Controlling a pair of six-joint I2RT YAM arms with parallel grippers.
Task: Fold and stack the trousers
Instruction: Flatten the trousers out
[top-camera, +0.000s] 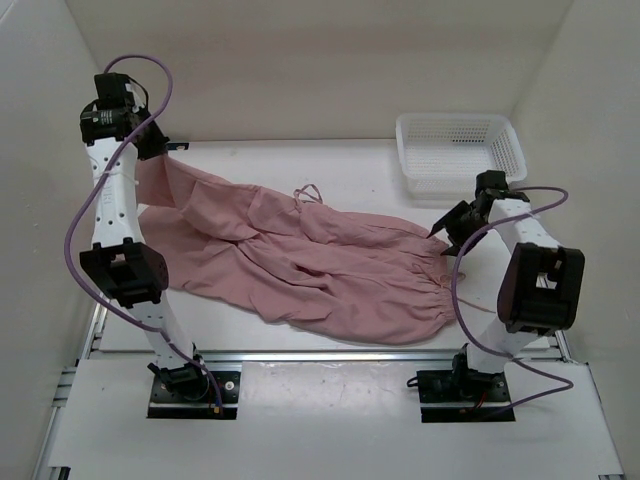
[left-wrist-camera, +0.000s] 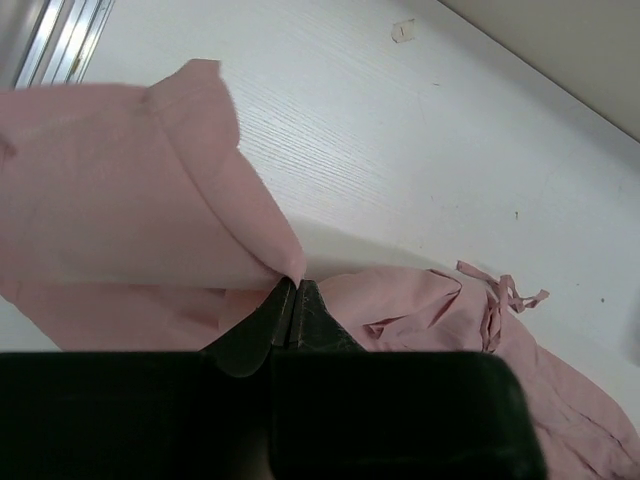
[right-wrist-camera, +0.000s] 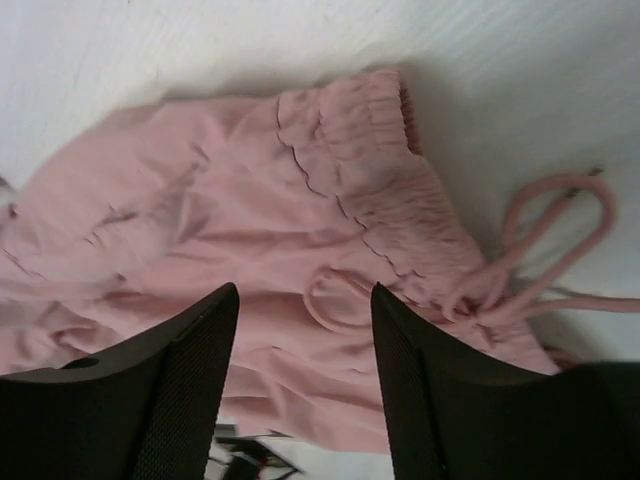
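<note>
The dusty-pink trousers lie spread and wrinkled across the middle of the table. My left gripper is at the far left, shut on an edge of the trousers, and holds that part lifted off the table; the closed fingertips pinch a fabric fold. Loose drawstrings lie on the cloth beyond. My right gripper is open just above the right end of the trousers, with both fingers over the fabric beside a gathered elastic band and a looped cord.
A white plastic mesh basket stands at the back right, just behind my right arm. White walls close in the table at the left, back and right. A metal rail runs along the near edge.
</note>
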